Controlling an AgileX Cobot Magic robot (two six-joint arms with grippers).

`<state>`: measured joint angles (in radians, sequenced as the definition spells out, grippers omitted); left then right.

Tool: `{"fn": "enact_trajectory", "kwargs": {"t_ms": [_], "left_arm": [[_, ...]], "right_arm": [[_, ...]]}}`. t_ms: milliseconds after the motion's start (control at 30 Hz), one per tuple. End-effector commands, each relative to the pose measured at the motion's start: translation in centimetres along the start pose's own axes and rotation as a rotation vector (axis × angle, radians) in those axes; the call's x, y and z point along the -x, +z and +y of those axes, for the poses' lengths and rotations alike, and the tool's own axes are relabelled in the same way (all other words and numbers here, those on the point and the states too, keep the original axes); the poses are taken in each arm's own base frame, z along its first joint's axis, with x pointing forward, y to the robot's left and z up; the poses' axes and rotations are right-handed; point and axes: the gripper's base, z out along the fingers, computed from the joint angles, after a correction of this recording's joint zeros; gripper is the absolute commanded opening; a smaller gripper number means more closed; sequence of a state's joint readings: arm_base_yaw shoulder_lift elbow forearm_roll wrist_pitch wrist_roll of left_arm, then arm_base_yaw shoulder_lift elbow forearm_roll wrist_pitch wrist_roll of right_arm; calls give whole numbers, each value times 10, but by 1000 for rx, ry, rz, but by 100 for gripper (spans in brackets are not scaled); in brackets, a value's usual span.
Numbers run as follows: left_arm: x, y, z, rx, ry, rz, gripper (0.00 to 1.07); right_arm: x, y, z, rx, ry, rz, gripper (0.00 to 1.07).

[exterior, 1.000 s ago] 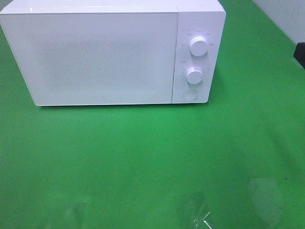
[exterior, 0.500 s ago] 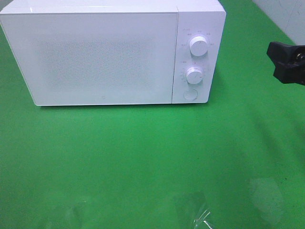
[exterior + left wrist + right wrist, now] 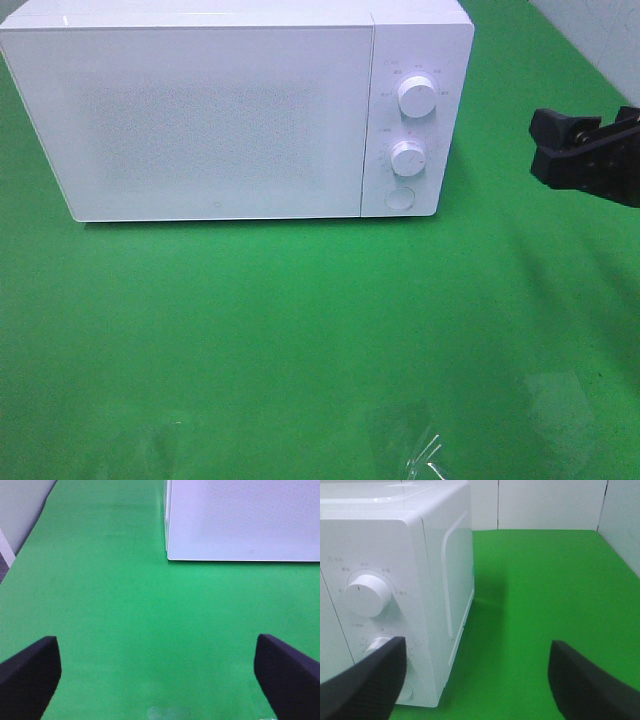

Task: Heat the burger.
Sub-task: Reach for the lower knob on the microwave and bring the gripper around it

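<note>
A green table (image 3: 300,320) fills the scene, with a pale wall (image 3: 600,30) at the far right corner. A big white microwave (image 3: 210,120) sits at the far left of the table, and its door is shut.

A second ago only a tiny dark bit showed at the right edge. Half a second ago the black right gripper (image 3: 545,148) poked in there. Now it has come further left and a little lower, closer to the microwave but still apart from it. The microwave has not moved.

The right gripper is spread wide and holds nothing. Its arm is cut off by the right edge of the high view. In its own camera, one finger (image 3: 365,680) partly covers the lower knob (image 3: 407,158). The upper knob (image 3: 416,96) and the round button (image 3: 399,198) show well from above.

The left gripper (image 3: 157,675) is spread wide too, with only green table between its fingers (image 3: 30,675). Just the finger tips show. The high view does not show this gripper.

The burger shows in no picture. The microwave door is milky white, so I cannot tell what is inside.

At the near edge lies something shiny and see-through (image 3: 425,455). It is too faint to name.
</note>
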<state>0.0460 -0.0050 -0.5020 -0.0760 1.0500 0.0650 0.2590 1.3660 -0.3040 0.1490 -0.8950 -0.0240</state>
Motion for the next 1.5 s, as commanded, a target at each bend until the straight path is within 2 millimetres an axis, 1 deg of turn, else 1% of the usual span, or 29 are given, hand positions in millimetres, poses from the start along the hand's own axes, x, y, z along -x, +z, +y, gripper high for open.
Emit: {"fn": "enact_trajectory", "kwargs": {"t_ms": [33, 100, 133, 167, 267, 333, 500, 567, 600, 633, 667, 700, 767, 800, 900, 933, 1200, 1233, 1500], "left_arm": [[-1, -2, -1, -2, -10, -26, 98], [-1, -2, -1, -2, -10, -26, 98], [-1, -2, -1, -2, -10, -26, 98], [-1, -2, -1, -2, -10, -26, 98], [-1, -2, -1, -2, -10, -26, 98], [-1, -2, -1, -2, -10, -26, 98], [-1, -2, -1, -2, -10, -26, 98], [-1, -2, -1, -2, -10, -26, 98], [-1, -2, -1, -2, -10, -26, 98], [-1, -2, -1, -2, -10, -26, 98], [-1, -2, -1, -2, -10, -26, 98], [-1, -2, -1, 0, -9, -26, 98], [-1, -2, -1, 0, -9, -26, 98], [-1, -2, -1, 0, -9, -26, 98], [-1, -2, -1, 0, -9, -26, 98], [-1, -2, -1, 0, -9, -26, 98], [-1, -2, -1, 0, -8, -26, 98], [-1, -2, -1, 0, -8, -26, 98], [-1, -2, -1, 0, -8, -26, 98]], "right_arm": [[0, 1, 3, -34, -29, -17, 75], [-6, 3, 18, -29, -76, -35, 75], [-6, 3, 18, -29, -76, -35, 75], [-11, 4, 26, -18, -72, -32, 75], [-13, 4, 29, -19, -66, -29, 75], [-23, 5, 40, -26, -47, -6, 75], [-31, 6, 44, -56, -34, 7, 75], [-39, 5, 51, -75, -25, 18, 75], [-39, 5, 51, -75, -25, 18, 75], [-41, 4, 57, -78, -16, 27, 75], [-41, 4, 57, -78, -16, 27, 75], [-42, 6, 62, -90, -4, 34, 74], [-42, 7, 64, -100, 3, 34, 74], [-41, 9, 70, -116, 22, 31, 74], [-40, 10, 76, -123, 22, 27, 74], [-39, 12, 80, -120, 8, 22, 74], [-35, 23, 90, -120, -76, 8, 74], [-38, 27, 93, -121, -93, 14, 74], [-45, 41, 104, -87, -114, 5, 73]]}}
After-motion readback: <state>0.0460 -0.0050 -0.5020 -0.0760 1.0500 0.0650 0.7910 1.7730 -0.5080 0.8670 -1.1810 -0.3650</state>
